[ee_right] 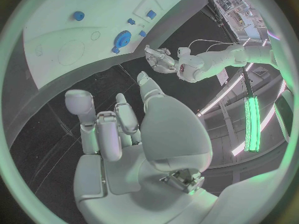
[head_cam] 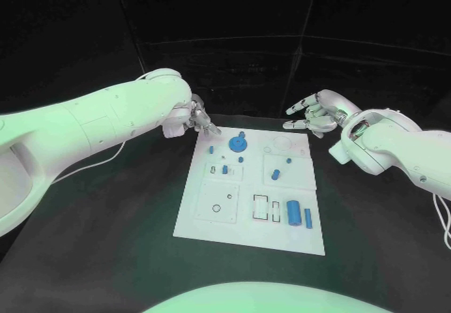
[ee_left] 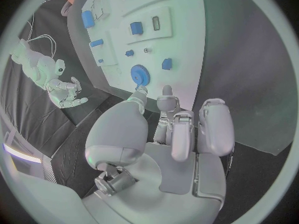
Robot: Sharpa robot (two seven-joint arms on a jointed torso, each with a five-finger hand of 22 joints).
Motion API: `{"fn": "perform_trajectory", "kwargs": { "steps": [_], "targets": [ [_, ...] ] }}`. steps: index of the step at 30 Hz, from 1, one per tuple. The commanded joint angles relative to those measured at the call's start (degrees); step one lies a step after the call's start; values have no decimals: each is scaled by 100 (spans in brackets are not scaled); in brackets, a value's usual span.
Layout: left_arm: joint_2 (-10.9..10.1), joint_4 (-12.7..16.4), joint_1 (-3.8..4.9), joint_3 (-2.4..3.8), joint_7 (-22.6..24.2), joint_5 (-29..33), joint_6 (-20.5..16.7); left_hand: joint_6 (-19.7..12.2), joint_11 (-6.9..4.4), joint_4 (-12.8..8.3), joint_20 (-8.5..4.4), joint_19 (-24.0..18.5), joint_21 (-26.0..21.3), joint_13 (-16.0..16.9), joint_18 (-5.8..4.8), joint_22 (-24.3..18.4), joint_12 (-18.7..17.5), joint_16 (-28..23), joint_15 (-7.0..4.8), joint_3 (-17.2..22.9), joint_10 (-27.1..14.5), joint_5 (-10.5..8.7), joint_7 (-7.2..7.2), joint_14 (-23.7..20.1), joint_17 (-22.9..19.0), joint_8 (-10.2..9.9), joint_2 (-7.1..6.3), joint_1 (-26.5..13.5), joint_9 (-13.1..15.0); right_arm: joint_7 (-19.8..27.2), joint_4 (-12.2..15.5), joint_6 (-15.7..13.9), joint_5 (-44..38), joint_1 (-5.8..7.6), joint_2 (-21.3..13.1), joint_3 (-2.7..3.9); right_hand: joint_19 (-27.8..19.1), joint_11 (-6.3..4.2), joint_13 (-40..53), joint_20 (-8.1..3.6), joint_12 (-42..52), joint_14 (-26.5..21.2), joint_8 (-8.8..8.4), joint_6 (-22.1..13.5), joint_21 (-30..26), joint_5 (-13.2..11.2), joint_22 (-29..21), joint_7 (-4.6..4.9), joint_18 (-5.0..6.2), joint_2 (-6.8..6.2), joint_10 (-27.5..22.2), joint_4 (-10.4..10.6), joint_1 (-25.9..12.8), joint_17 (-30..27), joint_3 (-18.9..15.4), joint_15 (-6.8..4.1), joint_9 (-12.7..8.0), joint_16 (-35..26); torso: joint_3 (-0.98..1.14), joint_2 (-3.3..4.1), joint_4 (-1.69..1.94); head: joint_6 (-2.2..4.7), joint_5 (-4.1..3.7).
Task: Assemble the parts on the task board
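Note:
The white task board [head_cam: 216, 225] lies mid-table. A blue gear [head_cam: 238, 142] sits near its far edge, and several small blue parts lie below it, among them a peg [head_cam: 276, 174] and a long cylinder [head_cam: 293, 211]. My left hand [head_cam: 200, 120] hovers off the board's far left corner, fingers loosely bent and holding nothing. In the left wrist view the left hand [ee_left: 181, 129] points its thumb toward the gear [ee_left: 140, 75] without touching it. My right hand [head_cam: 313, 112] hangs beyond the far right corner, fingers apart and empty. The right wrist view shows the right hand [ee_right: 124, 129] beyond the board [ee_right: 56, 40].
Black table [head_cam: 103, 228] surrounds the board on all sides. A white cable [head_cam: 103, 160] trails under my left arm. Empty slots and recesses [head_cam: 218, 208] mark the board's near half.

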Motion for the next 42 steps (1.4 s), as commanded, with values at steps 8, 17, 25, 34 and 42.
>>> {"fn": "perform_trajectory", "kwargs": {
  "steps": [8,17,25,34,42],
  "targets": [
    [207,-419,-84,-46,156,-286,451,25,14,8,45,58,-28,-37,47,4,-30,18,40,-48,-57,24,19,594,1509,-26,0,87,-21,51,-4,-86,-14,11,25,5,-69,9,-189,-10,-166,377,26,27,-77,31,-102,5,128,34,-162,11,-4,567,-25,-51,-10,-70,3,-6,4,-2,15],
    [284,-503,-135,-54,196,-408,558,66,10,23,48,61,-20,-50,46,17,-32,18,40,-86,-62,18,11,594,1509,-18,20,96,-37,41,-2,-130,-14,11,33,5,-96,7,-232,-11,-202,365,30,24,-110,37,-160,4,137,47,-193,21,9,514,-29,-53,-10,-97,6,-8,5,-15,15],
    [311,-489,-146,-54,211,-401,669,151,-5,41,45,68,-4,-20,42,43,5,18,31,-161,-43,13,-10,594,1509,9,51,125,-60,39,-4,-125,-14,11,38,5,-96,7,-232,-11,-202,365,30,24,-110,37,-160,4,137,47,-193,21,9,514,-29,-53,-10,-97,4,-9,7,-22,7],
    [340,-501,-153,-56,158,-398,835,209,-21,-9,36,69,-2,-35,42,50,10,18,17,-212,-44,17,-27,594,1509,22,91,257,-92,39,-2,-112,-14,11,42,5,-102,6,-227,-12,-199,361,33,23,-121,40,-176,2,139,55,-188,26,19,500,-30,-55,-10,-105,3,-5,7,-24,7],
    [379,-519,-178,-61,166,-398,846,220,-24,-34,33,70,2,-36,40,59,13,18,15,-223,-44,17,-29,594,1509,21,117,314,-108,40,1,-105,-14,11,48,5,-102,6,-227,-12,-199,361,33,23,-121,40,-176,2,139,55,-188,26,19,500,-30,-55,-10,-105,2,-7,5,-25,0]
  ]
}}
